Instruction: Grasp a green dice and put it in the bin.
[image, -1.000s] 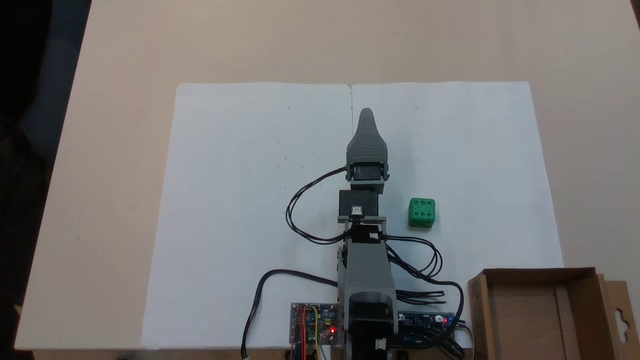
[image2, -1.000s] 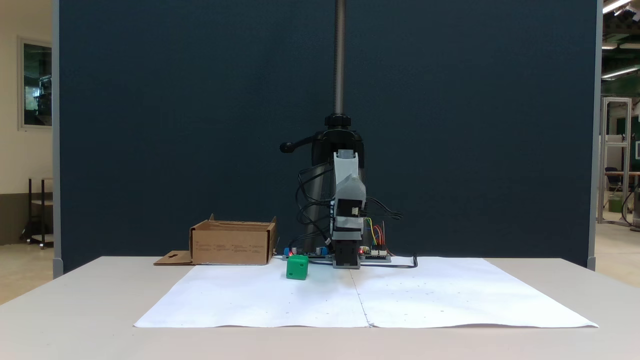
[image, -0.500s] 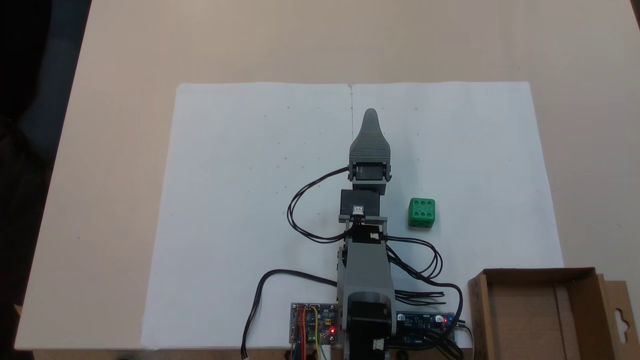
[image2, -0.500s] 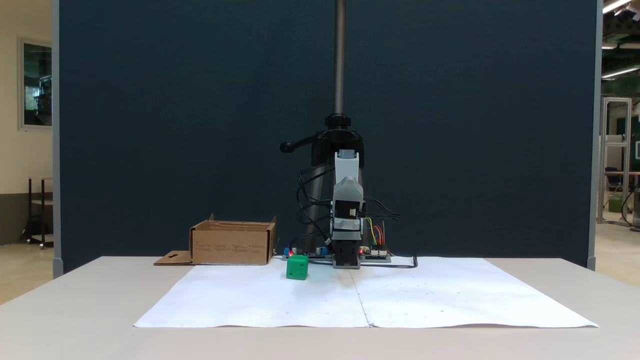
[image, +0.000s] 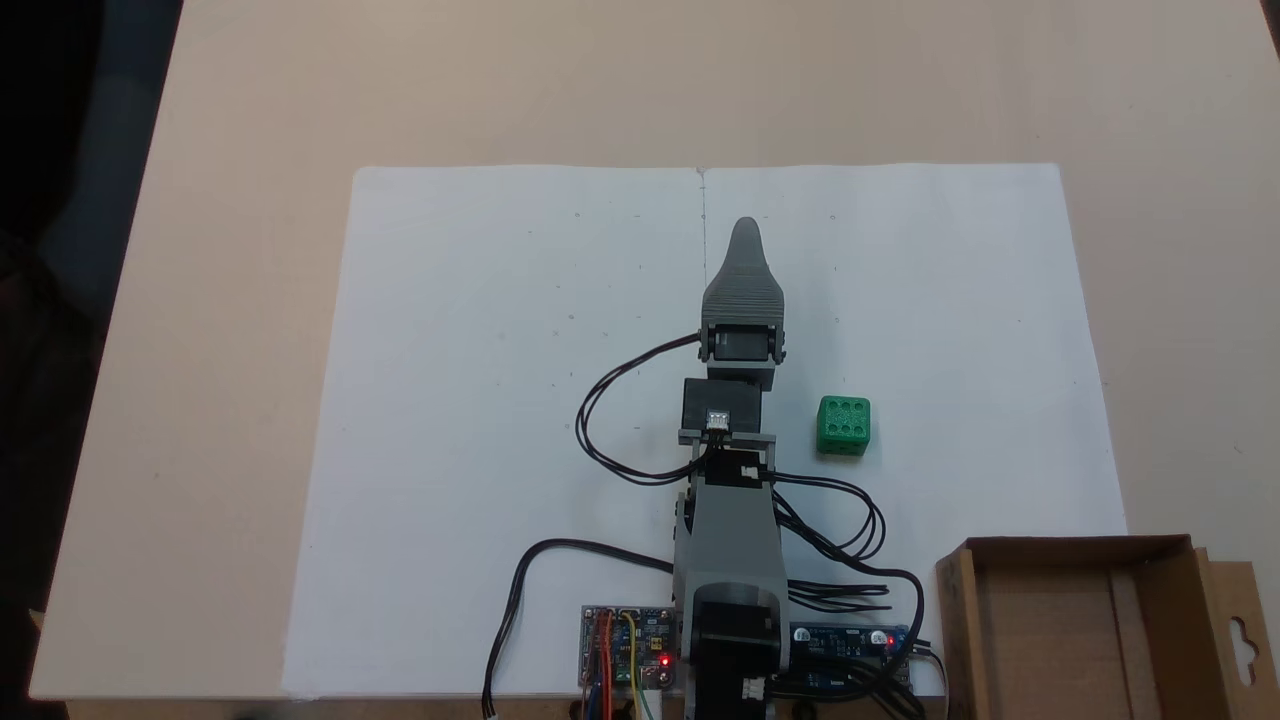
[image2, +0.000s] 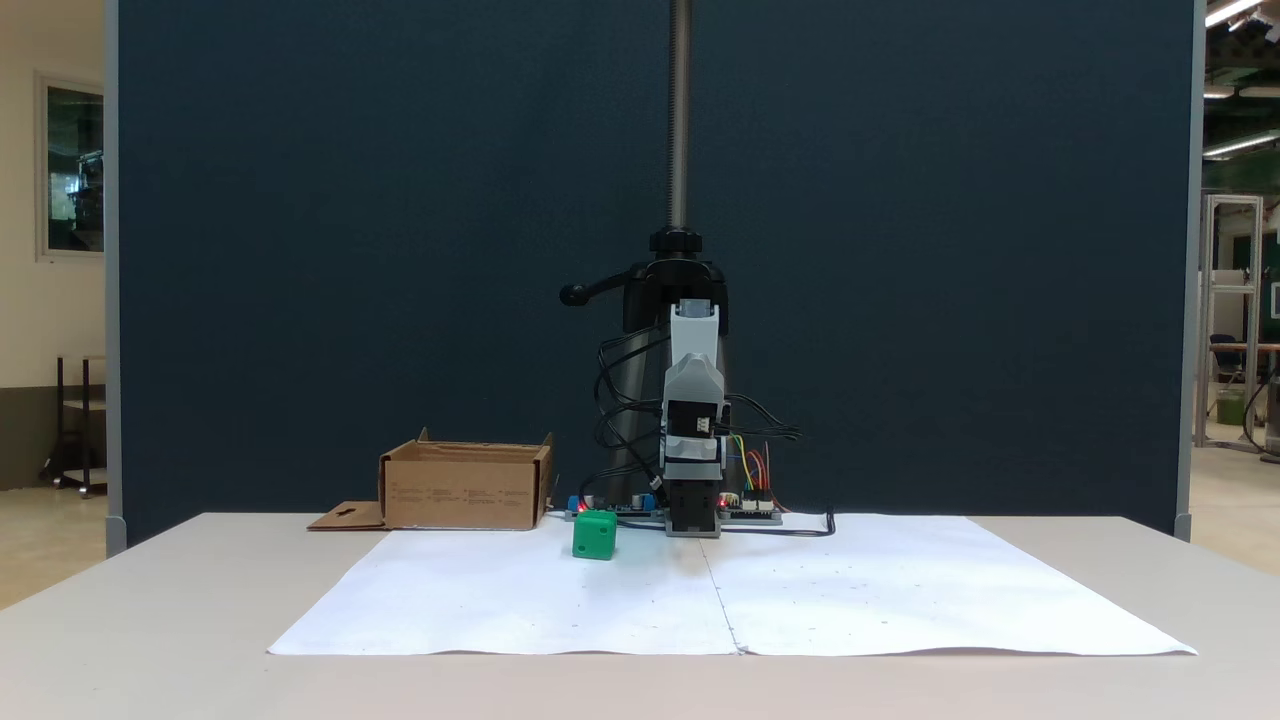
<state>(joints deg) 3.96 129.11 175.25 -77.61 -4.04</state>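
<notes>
Green dice (image: 844, 426) lies on white paper (image: 480, 400) in a fixed view from above, 6 pips up, right of the arm, bin (image: 1150, 640) at lower right; gripper (image: 745, 225) spread cannot be told. From the front, dice (image2: 595, 534) sits left of the arm, bin (image2: 465, 487) farther left.

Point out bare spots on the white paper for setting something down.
Free: the paper on the top-down view's left, and the strip beyond the tool. Crowded: between green dice, cables and bin.
</notes>
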